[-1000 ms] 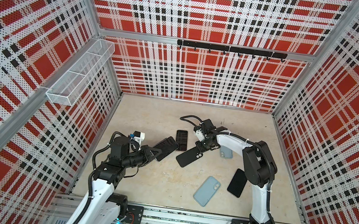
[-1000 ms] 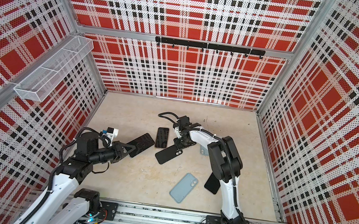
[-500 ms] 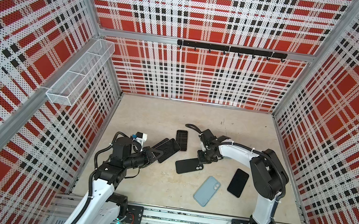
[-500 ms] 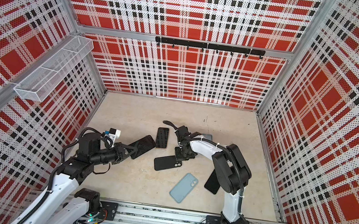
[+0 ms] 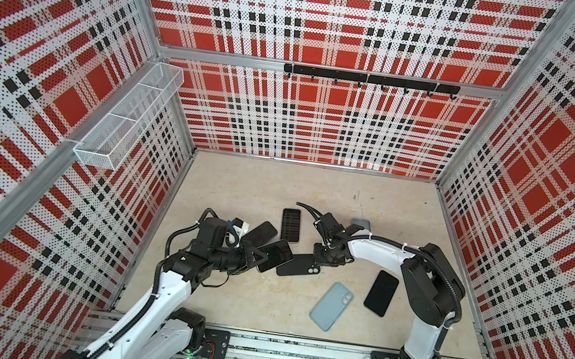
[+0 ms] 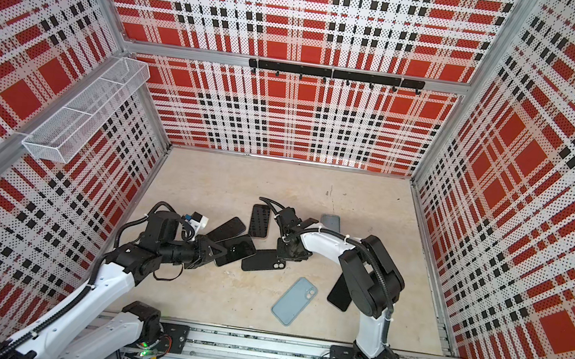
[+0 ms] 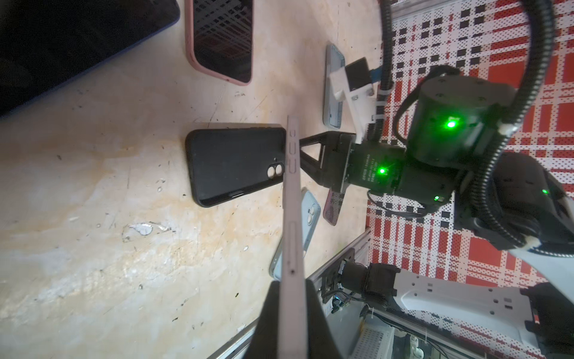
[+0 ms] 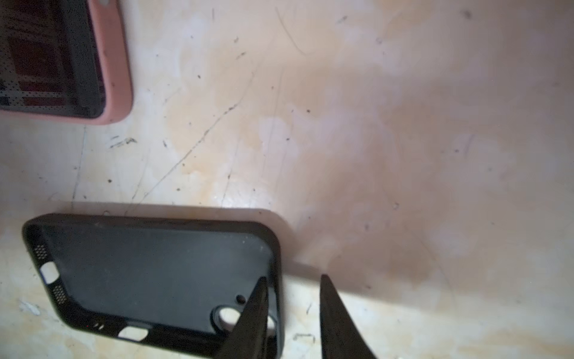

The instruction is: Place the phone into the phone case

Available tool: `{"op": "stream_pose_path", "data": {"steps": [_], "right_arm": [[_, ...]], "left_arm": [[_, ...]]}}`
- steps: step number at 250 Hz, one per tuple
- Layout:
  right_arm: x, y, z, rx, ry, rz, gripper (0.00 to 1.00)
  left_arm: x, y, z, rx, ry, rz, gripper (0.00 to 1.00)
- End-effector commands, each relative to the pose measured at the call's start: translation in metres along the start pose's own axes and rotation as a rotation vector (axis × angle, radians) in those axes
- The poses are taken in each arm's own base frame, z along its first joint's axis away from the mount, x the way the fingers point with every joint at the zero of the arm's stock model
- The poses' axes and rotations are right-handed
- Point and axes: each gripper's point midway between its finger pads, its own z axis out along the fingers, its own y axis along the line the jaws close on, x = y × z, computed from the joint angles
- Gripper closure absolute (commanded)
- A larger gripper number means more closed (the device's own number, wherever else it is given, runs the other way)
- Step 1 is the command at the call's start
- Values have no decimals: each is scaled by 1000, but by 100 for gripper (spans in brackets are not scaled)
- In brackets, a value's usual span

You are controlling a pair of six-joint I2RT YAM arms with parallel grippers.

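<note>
Centre of both top views: left gripper [image 5: 255, 255], arm low and reaching inward, clamped on the phone [image 5: 275, 255]; black case [image 5: 298, 265] lies flat just beside it.
Right gripper [image 8: 293, 279] sits low, jaws narrowly apart astride the case's camera-end wall, seen only in the right wrist view. Left wrist view shows the phone held edge-on. Bare floor [image 5: 276, 190] lies toward the lower left of the frame.

A robot test cell in a lab; perforated panels [image 5: 338, 23] in red plaid print close it in on three sides beyond the aluminium mounting rail [image 5: 292, 351]; a left arm [image 5: 167, 293] and a right arm [image 5: 379, 250] stand on that rail; a scuffed beige board [image 5: 257, 191] lies just behind it; a wire basket [image 5: 126, 119] and a black hook bar [image 5: 369, 79] hang on walls farther behind it.
</note>
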Motion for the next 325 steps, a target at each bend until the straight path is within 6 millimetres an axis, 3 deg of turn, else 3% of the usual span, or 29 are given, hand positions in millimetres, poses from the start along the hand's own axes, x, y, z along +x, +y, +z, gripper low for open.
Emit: {"op": "stream_pose_path", "data": {"steps": [1,33,35,40,69,216,325], "right_arm": [[-20,3,-34,-25,-114,1,59],[-29,3,-56,-72,-162,0,55],[-29,4,-56,-78,-163,-1,55],[-31,4,-59,-92,-168,-1,54],[-36,9,-65,-159,-171,-7,52],[-19,5,-24,-307,-46,-19,45],[-22,2,-14,-345,-37,0,42]], "left_arm": [[-5,-9,1,0,1,36,100],[-10,-4,10,-40,4,23,100],[-20,2,5,-51,-32,-1,100],[-5,-6,14,-44,23,36,100],[-6,-7,29,-33,32,20,100],[-26,-23,92,48,181,21,100],[-10,-9,105,53,336,-33,100]]}}
